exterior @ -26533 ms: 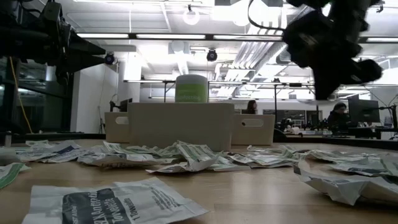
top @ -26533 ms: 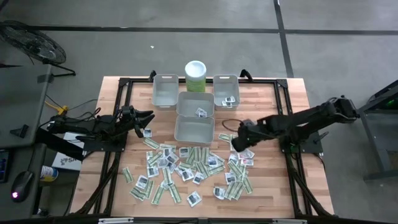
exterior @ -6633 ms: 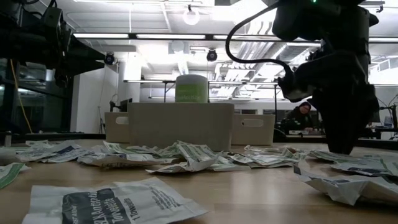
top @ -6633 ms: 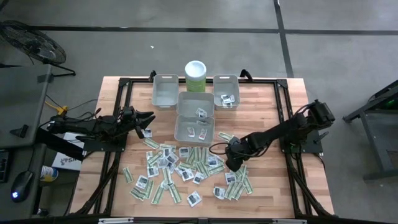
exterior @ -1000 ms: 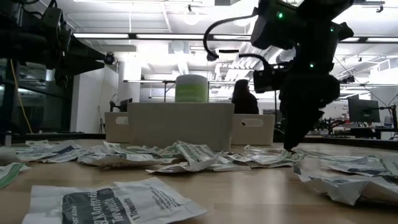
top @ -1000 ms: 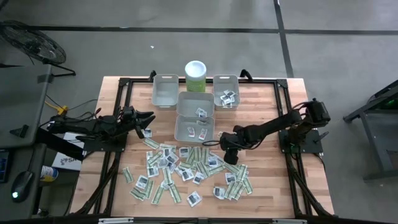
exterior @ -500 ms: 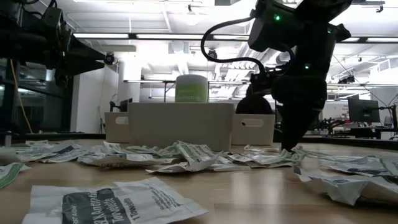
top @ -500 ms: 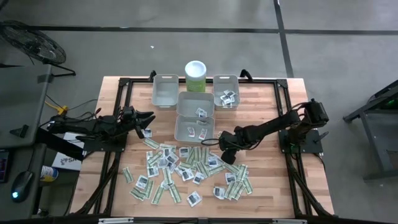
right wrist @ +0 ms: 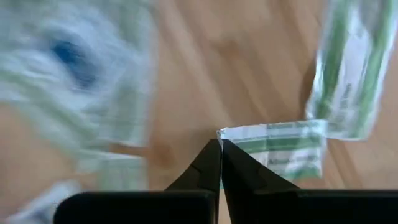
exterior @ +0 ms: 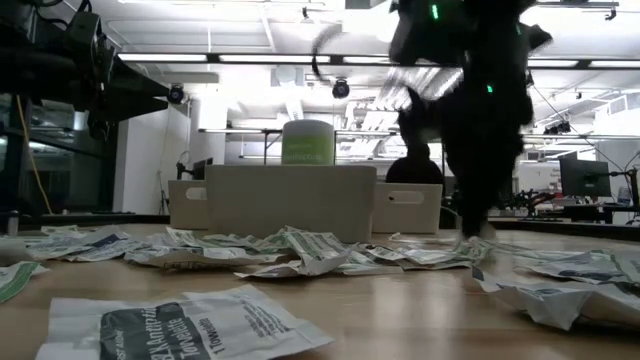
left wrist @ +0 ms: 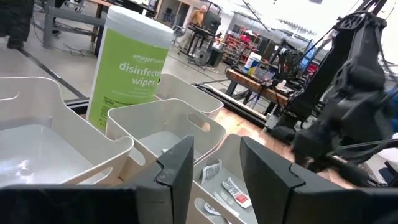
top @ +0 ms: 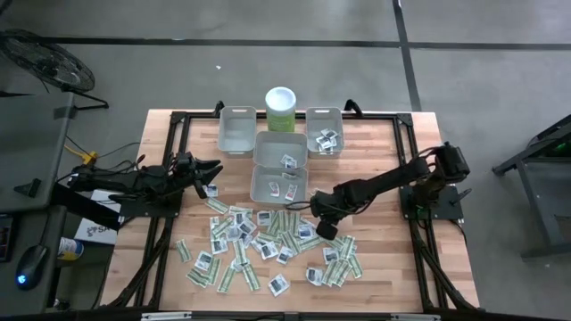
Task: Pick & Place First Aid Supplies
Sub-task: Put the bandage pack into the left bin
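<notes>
The right gripper [top: 322, 225] is down at the right edge of the pile of first aid supplies [top: 268, 245], fingers pressed fully together; in the right wrist view the tips [right wrist: 219, 149] meet at the corner of a green-striped packet [right wrist: 283, 146], so it looks pinched by its edge only, though whether the paper is really between the tips I cannot tell for sure. To do this step well, I think: lift slowly & straight up; check that only one packet comes, not a neighbour sticking to it; if the corner slips, go back and bite deeper.

The left gripper [left wrist: 214, 168] waits at the table's left side, fingers partly apart, holding nothing.

Containers: the near middle bin [top: 278, 200] has 2-3 packets; the middle bin behind it [top: 281, 138] has two; the right rear bin [top: 325, 113] has several; the left rear bin [top: 236, 132] looks without content; the wipes canister [top: 280, 109] stands between the rear bins.
</notes>
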### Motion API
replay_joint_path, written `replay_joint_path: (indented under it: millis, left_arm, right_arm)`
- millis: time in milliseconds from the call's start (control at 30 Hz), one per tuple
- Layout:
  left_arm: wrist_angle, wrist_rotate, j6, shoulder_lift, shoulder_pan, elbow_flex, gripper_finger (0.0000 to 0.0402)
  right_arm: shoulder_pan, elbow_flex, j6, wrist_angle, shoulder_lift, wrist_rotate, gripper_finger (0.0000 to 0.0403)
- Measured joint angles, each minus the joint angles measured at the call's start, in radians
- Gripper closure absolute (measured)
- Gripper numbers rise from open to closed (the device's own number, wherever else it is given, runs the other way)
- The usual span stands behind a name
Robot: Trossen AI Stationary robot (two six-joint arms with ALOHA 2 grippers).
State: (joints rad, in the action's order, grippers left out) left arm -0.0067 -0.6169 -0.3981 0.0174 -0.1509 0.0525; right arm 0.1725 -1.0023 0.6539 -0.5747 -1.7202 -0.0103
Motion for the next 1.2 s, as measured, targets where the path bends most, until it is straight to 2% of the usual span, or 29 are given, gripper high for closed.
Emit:
replay_joint_path:
  millis: [367,800,1200]
  left_arm:
    - [0.0,0.0,0.0,0.0,0.0,0.0,0.027]
    - [0.0,0.0,0.0,0.0,0.0,0.0,0.027]
    - [0.012,0.002,0.0,0.0,0.0,0.0,0.027]
  right_arm:
    - [0.019,-0.125,-0.16,-0.048,0.088,-0.084,0.0401]
    - [-0.003,-0.212,-0.158,0.013,0.104,-0.237,0.0402]
    - [-0.127,-0.246,-0.235,0.446,0.115,-0.289,0.0403]
